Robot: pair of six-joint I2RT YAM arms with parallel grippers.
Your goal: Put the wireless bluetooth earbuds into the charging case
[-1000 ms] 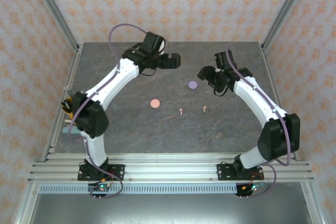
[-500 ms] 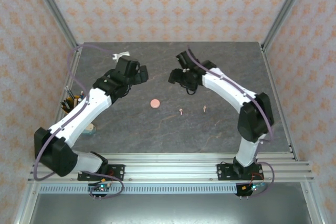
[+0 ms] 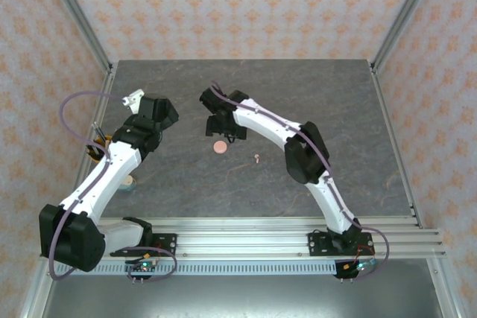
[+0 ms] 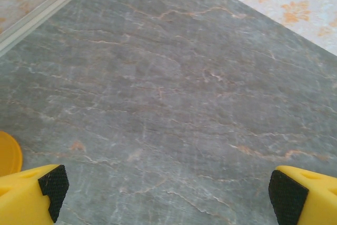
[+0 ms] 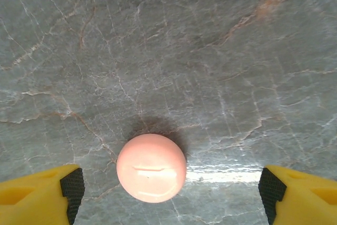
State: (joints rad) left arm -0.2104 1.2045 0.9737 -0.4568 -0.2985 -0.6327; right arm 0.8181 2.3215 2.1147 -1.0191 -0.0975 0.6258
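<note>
The wireless bluetooth earbuds (image 3: 256, 159) look light, slick and fiddly, probably best pinched across the stem; a pale pink one lies near the right hand (image 5: 171, 189), which hangs wide open above the pink case (image 5: 151, 168); the left hand (image 4: 169, 191) is wide too, over bare surface

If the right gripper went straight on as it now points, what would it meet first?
Likely the pink round case, lying on the table just ahead of the open right gripper, slightly left of centre; the gap to it is unclear.
</note>
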